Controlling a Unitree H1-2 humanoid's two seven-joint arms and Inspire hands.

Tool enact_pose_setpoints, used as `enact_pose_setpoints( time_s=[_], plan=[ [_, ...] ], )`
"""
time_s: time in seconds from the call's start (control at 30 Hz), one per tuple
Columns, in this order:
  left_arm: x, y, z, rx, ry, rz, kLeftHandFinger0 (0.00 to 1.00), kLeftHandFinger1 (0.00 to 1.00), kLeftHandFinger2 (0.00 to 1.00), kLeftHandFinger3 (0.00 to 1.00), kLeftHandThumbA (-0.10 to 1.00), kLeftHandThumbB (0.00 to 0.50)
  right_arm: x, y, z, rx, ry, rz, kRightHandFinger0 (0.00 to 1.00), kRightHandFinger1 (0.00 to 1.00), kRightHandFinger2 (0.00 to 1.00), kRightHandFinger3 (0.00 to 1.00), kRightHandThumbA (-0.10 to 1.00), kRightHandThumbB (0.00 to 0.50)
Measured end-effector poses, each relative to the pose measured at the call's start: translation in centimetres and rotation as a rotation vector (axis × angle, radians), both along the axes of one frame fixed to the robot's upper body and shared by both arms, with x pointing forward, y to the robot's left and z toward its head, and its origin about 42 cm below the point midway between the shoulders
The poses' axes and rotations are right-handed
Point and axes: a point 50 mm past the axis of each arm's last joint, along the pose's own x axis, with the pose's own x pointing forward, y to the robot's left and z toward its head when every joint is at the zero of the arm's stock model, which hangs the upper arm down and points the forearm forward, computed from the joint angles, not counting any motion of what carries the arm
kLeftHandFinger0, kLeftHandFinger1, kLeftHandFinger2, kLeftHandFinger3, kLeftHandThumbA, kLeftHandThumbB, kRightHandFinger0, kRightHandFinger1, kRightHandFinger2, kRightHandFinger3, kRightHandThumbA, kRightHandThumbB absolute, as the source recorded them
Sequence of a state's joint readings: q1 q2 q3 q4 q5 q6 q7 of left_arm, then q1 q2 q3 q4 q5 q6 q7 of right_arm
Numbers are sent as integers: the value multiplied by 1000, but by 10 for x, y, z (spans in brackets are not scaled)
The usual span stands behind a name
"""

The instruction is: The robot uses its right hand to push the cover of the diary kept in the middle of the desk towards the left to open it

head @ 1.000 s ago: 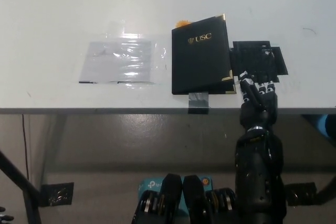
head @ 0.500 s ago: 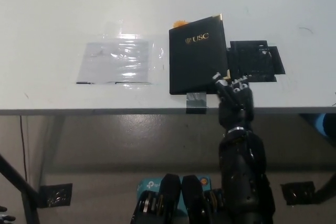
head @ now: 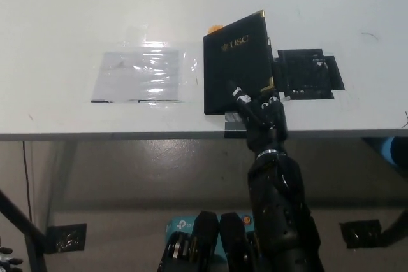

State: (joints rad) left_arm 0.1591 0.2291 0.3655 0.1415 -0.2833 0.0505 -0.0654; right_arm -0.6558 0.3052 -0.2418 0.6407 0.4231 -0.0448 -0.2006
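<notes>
- The black diary (head: pixel 234 71) with gold "USC" lettering lies near the middle of the white surface (head: pixel 76 11), close to its front edge at 6 o'clock.
- Its cover is tilted: the right edge is raised off the book and leans toward 9 o'clock, with gold corner trim showing at the top right and lower right corners.
- The right hand (head: pixel 258 109) comes up from 6 o'clock and sits over the diary's lower right part, its fingers (head: pixel 237 93) spread apart and pointing toward 11 o'clock, lying against the cover. It grips nothing; the fingers push the cover's raised right edge toward 9 o'clock.
- A small strip of grey tape (head: pixel 233 119) shows at the front edge of the surface, just beside the hand's 9 o'clock side.
- A black patch of tape (head: pixel 309 73) lies on the surface just at 3 o'clock of the diary, touching or almost touching its right edge.
- A shiny transparent plastic sheet (head: pixel 141 74) lies flat at 9 o'clock of the diary, near it but apart.
- A small orange thing (head: pixel 215 28) peeks out at the diary's top left corner; what it is cannot be told.
- The left hand barely shows at the lower left corner of the view; its state cannot be told.
</notes>
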Motion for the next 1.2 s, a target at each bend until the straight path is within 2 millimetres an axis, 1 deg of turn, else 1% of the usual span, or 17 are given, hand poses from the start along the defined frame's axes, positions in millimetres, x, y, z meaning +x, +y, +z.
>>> enact_pose_setpoints(
  time_s=[0.2, 0.23, 0.3, 0.43, 0.47, 0.6, 0.73, 0.77, 0.93, 0.97, 1.0, 1.03, 1.07, 1.1, 1.13, 1.17, 1.2],
  plan=[
    [1, -2, -1, -1, 3, -12, 375, 399, 187, 332, 601, 500, 0, 5, -3, -34, -7, 6, 747, 801, 817, 908, 1000, 208],
    [1, -3, -1, -1, 2, -15, 371, 396, 185, 330, 601, 500, 0, 5, -3, -39, -8, 8, 750, 819, 853, 941, 1000, 206],
    [2, -3, 0, 0, 1, -21, 369, 397, 187, 330, 602, 500, 1, 8, -2, -61, -11, 15, 758, 828, 861, 937, 1000, 214],
    [3, -3, 1, 1, -2, -32, 379, 399, 195, 326, 617, 500, 3, 18, 1, -109, -16, 50, 883, 903, 923, 967, 1000, 257],
    [4, -3, 1, 1, -3, -34, 369, 397, 199, 329, 621, 500, 4, 21, 2, -115, -17, 56, 918, 929, 950, 993, 1000, 252],
    [5, -6, 0, 2, -1, -46, 362, 400, 202, 330, 607, 500, 4, 36, 6, -178, -34, 108, 938, 963, 990, 1000, 1000, 246],
    [6, -7, 1, 6, -2, -52, 348, 401, 215, 334, 632, 500, 2, 54, 10, -295, -67, 180, 1000, 1000, 1000, 1000, 1000, 216],
    [6, -7, 1, 9, -1, -55, 350, 402, 215, 333, 633, 500, 2, 58, 11, -345, -80, 203, 1000, 1000, 1000, 1000, 1000, 239],
    [7, -8, 1, 14, 0, -60, 352, 403, 213, 337, 619, 500, 7, 64, 9, -577, -129, 273, 1000, 1000, 1000, 1000, 1000, 252],
    [7, -8, 1, 14, 0, -61, 354, 405, 214, 337, 616, 500, 8, 63, 9, -631, -143, 286, 1000, 1000, 1000, 1000, 1000, 236],
    [7, -8, 1, 14, 0, -61, 363, 412, 213, 333, 621, 500, 9, 63, 8, -679, -157, 295, 948, 958, 935, 1000, 1000, 276],
    [8, -8, 1, 14, 1, -62, 365, 413, 212, 332, 624, 500, 10, 62, 8, -720, -169, 304, 571, 514, 432, 962, 1000, 266],
    [8, -9, 1, 15, 2, -63, 364, 411, 211, 332, 626, 500, 10, 61, 6, -774, -186, 315, 223, 288, 349, 949, 1000, 262],
    [8, -9, 1, 16, 3, -64, 364, 409, 209, 334, 626, 500, 11, 58, 3, -823, -200, 323, 165, 233, 287, 931, 1000, 259],
    [8, -9, 1, 16, 3, -65, 363, 408, 208, 335, 628, 500, 11, 55, 0, -871, -213, 331, 7, 53, 140, 951, 1000, 279],
    [8, -9, 1, 17, 4, -66, 366, 407, 202, 336, 619, 500, 11, 53, -2, -915, -229, 342, 0, 0, 48, 928, 1000, 316],
    [9, -9, 1, 18, 4, -67, 360, 403, 194, 334, 603, 500, 11, 51, -3, -964, -250, 352, 0, 0, 118, 833, 1000, 319]
  ],
)
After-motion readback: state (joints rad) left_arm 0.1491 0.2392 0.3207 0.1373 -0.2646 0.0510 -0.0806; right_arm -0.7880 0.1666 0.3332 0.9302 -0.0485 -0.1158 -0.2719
